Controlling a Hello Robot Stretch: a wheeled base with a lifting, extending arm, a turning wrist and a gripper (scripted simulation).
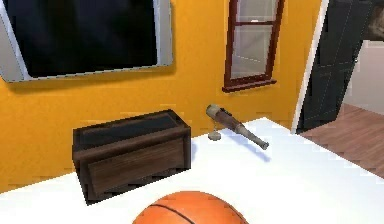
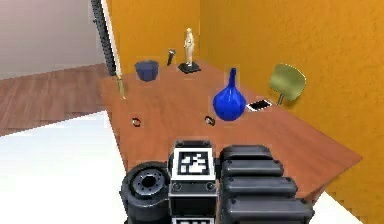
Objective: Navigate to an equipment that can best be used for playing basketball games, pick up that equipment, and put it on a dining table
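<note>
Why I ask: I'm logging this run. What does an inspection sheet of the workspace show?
Surface: white surface in the forward view; wooden table in the arm side view.
Job's things: basketball at the forward view's bottom edge.
Clutter: dark wooden box and spyglass on the white surface; blue vase, blue bowl, statuette, phone on the table.
Grippers: gripper low in the arm side view; cannot tell whether it holds anything.
Cables: nothing seen.
Surroundings: orange walls, wall screen, window, green chair.

Orange walls (image 1: pixel 195 85), wood-framed window (image 1: pixel 251 40)
</note>
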